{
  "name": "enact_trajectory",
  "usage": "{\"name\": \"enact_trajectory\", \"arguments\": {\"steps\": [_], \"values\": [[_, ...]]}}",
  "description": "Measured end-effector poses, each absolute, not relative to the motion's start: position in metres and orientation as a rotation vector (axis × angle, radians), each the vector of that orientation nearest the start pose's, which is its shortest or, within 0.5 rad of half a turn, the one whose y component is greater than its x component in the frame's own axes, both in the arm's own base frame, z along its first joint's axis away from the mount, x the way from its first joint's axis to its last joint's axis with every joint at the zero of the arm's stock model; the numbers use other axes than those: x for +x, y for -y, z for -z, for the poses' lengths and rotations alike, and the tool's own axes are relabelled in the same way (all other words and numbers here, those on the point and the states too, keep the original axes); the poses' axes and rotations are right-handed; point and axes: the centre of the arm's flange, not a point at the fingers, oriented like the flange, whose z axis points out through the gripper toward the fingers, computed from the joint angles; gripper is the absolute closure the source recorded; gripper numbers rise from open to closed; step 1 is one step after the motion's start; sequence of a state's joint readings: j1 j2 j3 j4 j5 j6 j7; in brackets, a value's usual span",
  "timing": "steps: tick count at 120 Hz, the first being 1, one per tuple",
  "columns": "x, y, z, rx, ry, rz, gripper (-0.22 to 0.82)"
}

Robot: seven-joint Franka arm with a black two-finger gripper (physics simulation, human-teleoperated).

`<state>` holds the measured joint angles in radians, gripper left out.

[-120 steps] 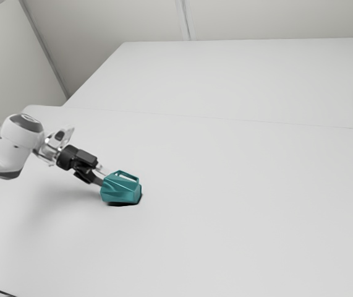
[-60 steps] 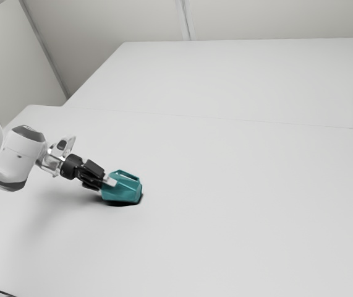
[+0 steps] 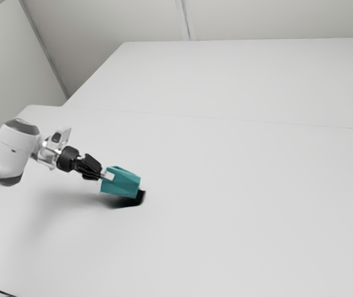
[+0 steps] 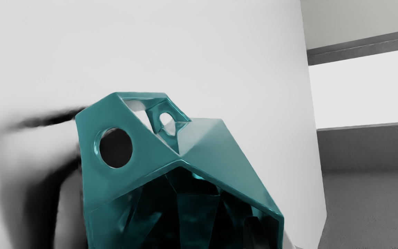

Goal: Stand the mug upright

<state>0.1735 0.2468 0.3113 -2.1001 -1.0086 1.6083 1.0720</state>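
Since the gripper (image 3: 107,176) has just one wall of the mug (image 3: 122,183) pinched near its rim, holding it tilted just above the table (image 3: 225,204), I'd worry the weight swivels it and it lands on its side.

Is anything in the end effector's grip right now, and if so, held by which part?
Yes: the teal, faceted, glossy mug, by its wall at the open rim, with one finger of the end effector inside and the other outside.
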Motion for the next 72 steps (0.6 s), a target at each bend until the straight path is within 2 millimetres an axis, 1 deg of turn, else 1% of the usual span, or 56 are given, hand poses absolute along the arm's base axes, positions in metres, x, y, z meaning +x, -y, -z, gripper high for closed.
{"name": "enact_trajectory", "arguments": {"steps": [8,15,20,30,39,45,58,65,72], "values": [[0.499,-0.158,-0.319,2.062,0.155,-0.196,0.78],[0.5,-0.154,-0.342,2.071,0.199,-0.23,0.78],[0.5,-0.15,-0.363,2.093,0.249,-0.248,0.78],[0.497,-0.141,-0.398,2.18,0.365,-0.257,0.78],[0.493,-0.136,-0.421,2.303,0.477,-0.222,0.78],[0.492,-0.133,-0.429,2.394,0.542,-0.18,0.79],[0.497,-0.124,-0.435,2.581,0.66,-0.09,0.79],[0.502,-0.109,-0.441,2.661,0.724,-0.061,0.79],[0.508,-0.087,-0.446,2.723,0.789,-0.041,0.79]]}}
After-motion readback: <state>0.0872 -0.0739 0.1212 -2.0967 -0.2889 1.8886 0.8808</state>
